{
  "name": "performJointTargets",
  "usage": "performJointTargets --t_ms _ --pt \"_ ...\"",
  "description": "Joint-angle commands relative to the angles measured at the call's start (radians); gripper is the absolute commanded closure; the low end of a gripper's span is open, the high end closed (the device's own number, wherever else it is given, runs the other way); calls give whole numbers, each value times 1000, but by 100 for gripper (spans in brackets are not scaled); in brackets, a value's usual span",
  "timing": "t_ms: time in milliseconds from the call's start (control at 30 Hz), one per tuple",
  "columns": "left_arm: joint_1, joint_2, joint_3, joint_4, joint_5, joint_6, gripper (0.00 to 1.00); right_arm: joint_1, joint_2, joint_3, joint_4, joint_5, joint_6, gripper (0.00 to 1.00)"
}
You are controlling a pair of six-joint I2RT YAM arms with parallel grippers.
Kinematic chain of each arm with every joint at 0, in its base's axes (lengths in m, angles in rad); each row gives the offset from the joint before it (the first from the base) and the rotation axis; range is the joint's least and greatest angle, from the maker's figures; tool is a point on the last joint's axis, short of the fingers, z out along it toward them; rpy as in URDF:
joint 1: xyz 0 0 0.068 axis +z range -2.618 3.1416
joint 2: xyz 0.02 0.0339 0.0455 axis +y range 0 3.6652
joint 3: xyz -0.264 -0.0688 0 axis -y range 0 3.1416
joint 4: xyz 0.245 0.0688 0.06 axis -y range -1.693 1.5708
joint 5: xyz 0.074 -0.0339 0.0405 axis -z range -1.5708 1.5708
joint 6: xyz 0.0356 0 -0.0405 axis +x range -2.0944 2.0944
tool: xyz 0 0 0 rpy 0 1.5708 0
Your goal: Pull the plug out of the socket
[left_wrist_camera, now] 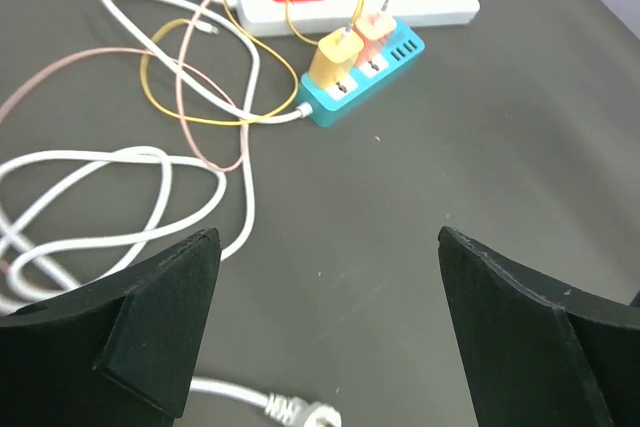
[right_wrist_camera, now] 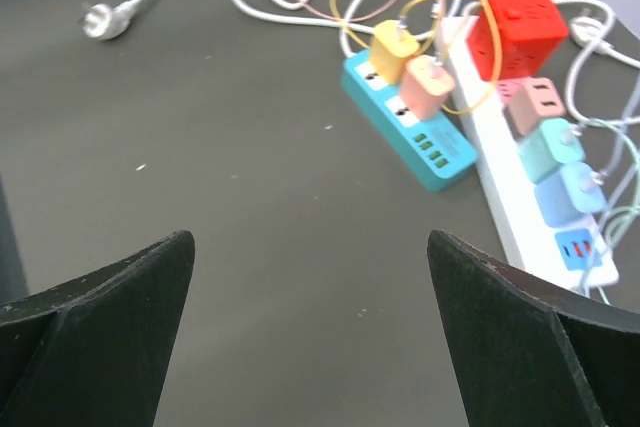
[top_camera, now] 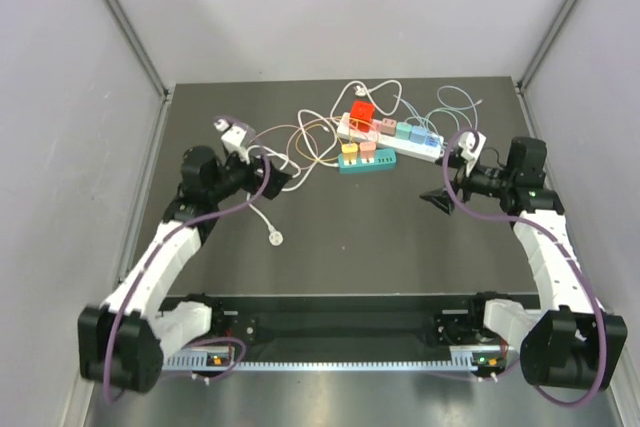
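A teal socket strip (top_camera: pixel 368 161) lies mid-table with a yellow plug (top_camera: pixel 349 150) and a pink plug (top_camera: pixel 367 147) standing in it. Behind it is a white socket strip (top_camera: pixel 392 139) holding a red cube adapter (top_camera: pixel 362 113) and pink, teal and blue plugs. My left gripper (top_camera: pixel 282 178) is open and empty, left of the teal strip. My right gripper (top_camera: pixel 435 198) is open and empty, right of it and nearer. The left wrist view shows the teal strip (left_wrist_camera: pixel 366 73) and yellow plug (left_wrist_camera: pixel 337 52) ahead of the open gripper (left_wrist_camera: pixel 325 239). The right wrist view shows the teal strip (right_wrist_camera: pixel 411 123) ahead of the open gripper (right_wrist_camera: pixel 310 237).
White, yellow and pink cables (top_camera: pixel 300 142) loop over the table left of the strips. A loose white plug (top_camera: pixel 274 238) lies near my left arm and also shows in the left wrist view (left_wrist_camera: pixel 305 412). More cables (top_camera: pixel 455 107) trail behind the white strip. Grey walls enclose the table.
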Motion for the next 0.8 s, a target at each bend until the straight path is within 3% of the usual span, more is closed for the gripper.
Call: performJointTargets --t_ms 0,100,233,333,400,567,767 --pt "-6 164 124 12 125 31 6 7 -2 11 -127 -144 -210 0" --pt "-44 327 253 -45 131 73 8 6 -1 17 -158 -149 -233 0" --pt "-183 520 346 -45 62 169 8 5 -12 29 -181 -138 -245 0" --pt "-224 644 415 -4 46 235 15 5 -36 26 -187 -146 -247 0" --pt "-228 700 478 24 82 303 21 5 -47 17 -181 -153 -245 0" --pt "-233 886 626 24 99 425 24 2 -45 16 -182 -155 -245 0" --pt "-244 1011 755 9 108 478 27 1 -35 16 -190 -152 -260 0"
